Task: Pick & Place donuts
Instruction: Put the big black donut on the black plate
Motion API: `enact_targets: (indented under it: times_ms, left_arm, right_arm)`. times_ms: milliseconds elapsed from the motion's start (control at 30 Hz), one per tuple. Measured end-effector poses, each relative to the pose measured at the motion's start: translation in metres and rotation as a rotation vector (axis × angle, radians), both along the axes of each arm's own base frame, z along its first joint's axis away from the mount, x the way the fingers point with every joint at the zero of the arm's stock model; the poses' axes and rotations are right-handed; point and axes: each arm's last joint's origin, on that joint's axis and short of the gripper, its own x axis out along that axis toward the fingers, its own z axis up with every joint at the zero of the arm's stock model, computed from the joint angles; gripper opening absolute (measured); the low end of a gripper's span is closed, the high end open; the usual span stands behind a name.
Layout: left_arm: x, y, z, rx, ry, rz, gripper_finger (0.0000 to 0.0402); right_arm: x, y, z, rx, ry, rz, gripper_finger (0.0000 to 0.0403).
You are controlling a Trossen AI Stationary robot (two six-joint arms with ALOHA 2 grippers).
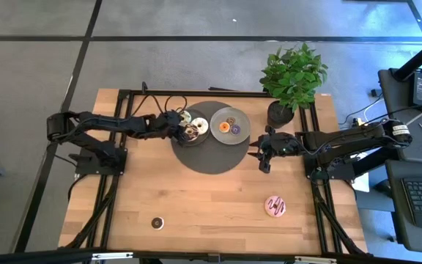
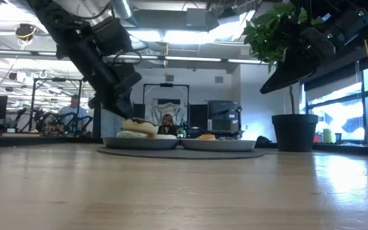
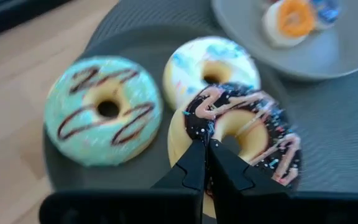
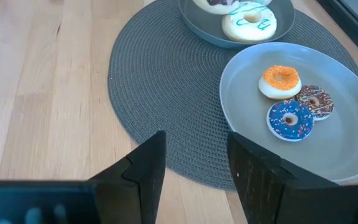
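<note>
Three donuts crowd the left grey plate (image 1: pixel 193 127): a mint one with dark squiggles (image 3: pixel 103 109), a white one (image 3: pixel 210 68), and a chocolate one with pink squiggles (image 3: pixel 247 124) that lies tilted on top of them (image 2: pixel 139 126). My left gripper (image 3: pixel 205 146) is shut, with its tips over the chocolate donut's near rim. The right plate (image 4: pixel 328 155) holds small orange (image 4: pixel 281 81), blue (image 4: pixel 289 120) and dark brown (image 4: pixel 316 101) donuts. A pink donut (image 1: pixel 275 206) and a tiny dark one (image 1: pixel 157 222) lie on the bare wood. My right gripper (image 4: pixel 194 155) is open, near the mat's right edge. My left gripper comes slanting down from the table's left, its shut fingertips (image 3: pixel 197 155) over the chocolate donut's ring beside the hole (image 3: pixel 219 134). I cannot tell whether they touch it. The donut rests on the other donuts in the plate.
Both plates stand on a round dark woven mat (image 4: pixel 166 93). A potted plant (image 1: pixel 293 81) stands at the far right corner, behind my right arm. The near half of the wooden table (image 1: pixel 211 205) holds only the two loose donuts. People show in the room beyond.
</note>
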Motion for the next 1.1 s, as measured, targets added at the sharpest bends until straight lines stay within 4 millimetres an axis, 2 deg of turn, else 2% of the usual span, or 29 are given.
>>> enact_targets:
  times_ms: [133,600,1100]
  left_arm:
    - [-0.003,-0.001,0.010,0.011,-0.025,-0.016,0.0005]
    - [-0.012,-0.003,0.003,-0.005,0.055,0.036,0.0005]
    - [-0.003,-0.003,-0.018,-0.023,0.118,0.041,0.0028]
  right_arm:
    - [0.000,0.000,0.000,0.000,0.000,0.000,0.0172]
    - [0.000,0.000,0.000,-0.002,0.003,0.002,0.0172]
    - [0.000,0.000,0.000,-0.001,0.003,0.001,0.0172]
